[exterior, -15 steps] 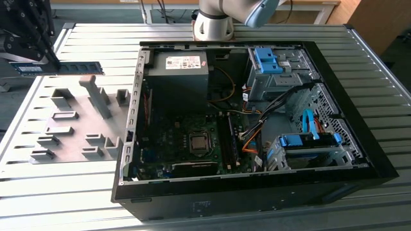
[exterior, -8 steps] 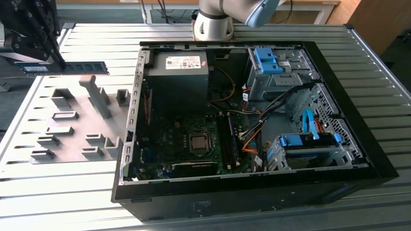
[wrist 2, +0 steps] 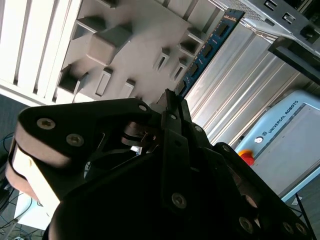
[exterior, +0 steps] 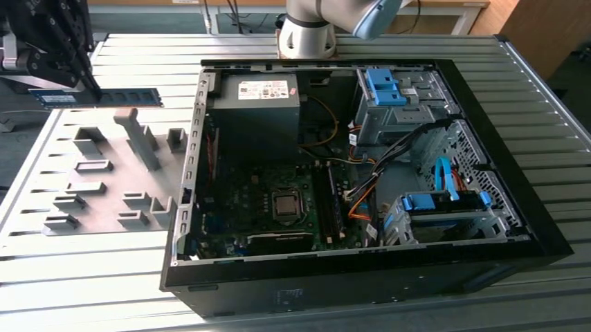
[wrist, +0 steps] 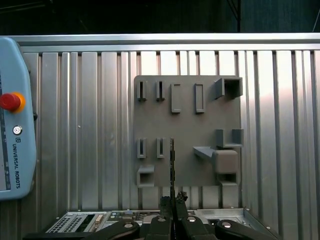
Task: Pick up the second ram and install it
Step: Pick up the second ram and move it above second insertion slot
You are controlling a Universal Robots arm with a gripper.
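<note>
The second ram (exterior: 124, 97) is a thin blue-green board strip, held level above the far end of the grey fixture plate (exterior: 102, 180) at the exterior view's left. My gripper (exterior: 93, 92) is shut on the middle of it. In the second wrist view the strip (wrist 2: 207, 47) runs out from the fingertips (wrist 2: 172, 100) over the plate (wrist 2: 135, 30). In the first wrist view it appears edge-on (wrist: 172, 160) above the gripper (wrist: 173, 200), in front of the plate (wrist: 185, 125). The motherboard's memory slots (exterior: 325, 200) lie inside the open computer case (exterior: 517, 207).
The case sits open to the exterior view's right of the plate, with a power supply (exterior: 259, 104), drive cages (exterior: 392, 90) and loose cables (exterior: 369, 187). The arm's base (exterior: 309, 31) stands behind it. A teach pendant (wrist: 15, 125) lies on the ribbed metal table (exterior: 93, 277).
</note>
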